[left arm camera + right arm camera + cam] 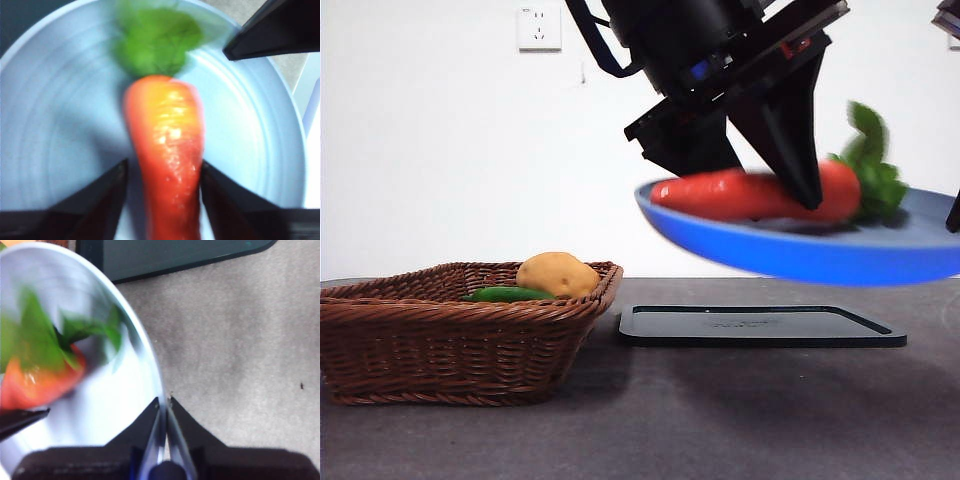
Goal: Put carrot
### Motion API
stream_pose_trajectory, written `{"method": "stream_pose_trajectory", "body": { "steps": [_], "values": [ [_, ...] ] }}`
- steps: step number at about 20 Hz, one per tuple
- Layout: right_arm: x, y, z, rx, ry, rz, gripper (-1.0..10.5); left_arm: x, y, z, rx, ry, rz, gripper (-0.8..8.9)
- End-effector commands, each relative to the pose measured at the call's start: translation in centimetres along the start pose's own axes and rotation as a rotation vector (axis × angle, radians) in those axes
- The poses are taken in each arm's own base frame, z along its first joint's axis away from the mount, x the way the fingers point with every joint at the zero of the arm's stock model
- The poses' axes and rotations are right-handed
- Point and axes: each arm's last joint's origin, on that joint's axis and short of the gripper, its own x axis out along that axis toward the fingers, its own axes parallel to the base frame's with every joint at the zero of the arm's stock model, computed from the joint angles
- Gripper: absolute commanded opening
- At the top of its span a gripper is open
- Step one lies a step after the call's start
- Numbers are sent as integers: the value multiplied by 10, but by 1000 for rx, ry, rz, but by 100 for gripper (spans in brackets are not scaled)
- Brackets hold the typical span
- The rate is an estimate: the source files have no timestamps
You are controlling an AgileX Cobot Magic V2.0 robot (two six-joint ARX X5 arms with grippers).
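Observation:
The orange-red carrot [750,193] with green leaves [870,160] lies lengthwise on a blue plate [800,255] that hangs tilted above the table. My left gripper [808,195] comes down from above, its jaws opening on both sides of the carrot [167,150], near its thin end. My right gripper [165,402] is shut on the rim of the plate [110,405] and holds it up. It shows as a dark tip [953,210] at the right edge of the front view. The carrot [35,380] and its leaves look blurred.
A brown wicker basket [450,340] stands at the left with a yellow-brown potato [557,274] and a green pepper [510,294] in it. A flat black tray [760,326] lies on the grey table below the plate. A wall socket [539,27] is behind.

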Motion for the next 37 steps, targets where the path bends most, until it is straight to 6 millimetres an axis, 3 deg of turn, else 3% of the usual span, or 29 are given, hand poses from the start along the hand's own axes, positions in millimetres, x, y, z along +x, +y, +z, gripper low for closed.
{"method": "stream_pose_trajectory", "body": {
  "steps": [1,4,9,13,16,19,22,28,33,37],
  "values": [
    [3,1,5,15,6,2,5,1,-5,3,5,-7,-6,271],
    [16,-4,8,41,66,-19,5,-25,-7,8,3,-70,-6,271],
    [47,-21,32,95,130,-63,5,-98,-17,6,20,-202,-6,270],
    [68,-28,84,111,107,-77,5,-154,-24,-8,30,-273,-8,270],
    [86,-32,128,120,79,-75,5,-175,-26,-19,29,-276,-4,270],
    [111,-38,167,148,77,-49,5,-180,-26,-26,25,-240,-2,270],
    [132,-45,187,187,95,-57,5,-178,-26,-27,22,-220,0,270],
    [158,-60,183,224,170,-85,11,-179,-25,-24,21,-247,39,270],
    [158,-60,183,213,170,-86,176,-179,-25,-24,20,-248,44,270],
    [146,-54,185,194,160,-77,187,-179,-23,-22,49,-267,107,270]
  ]
}}
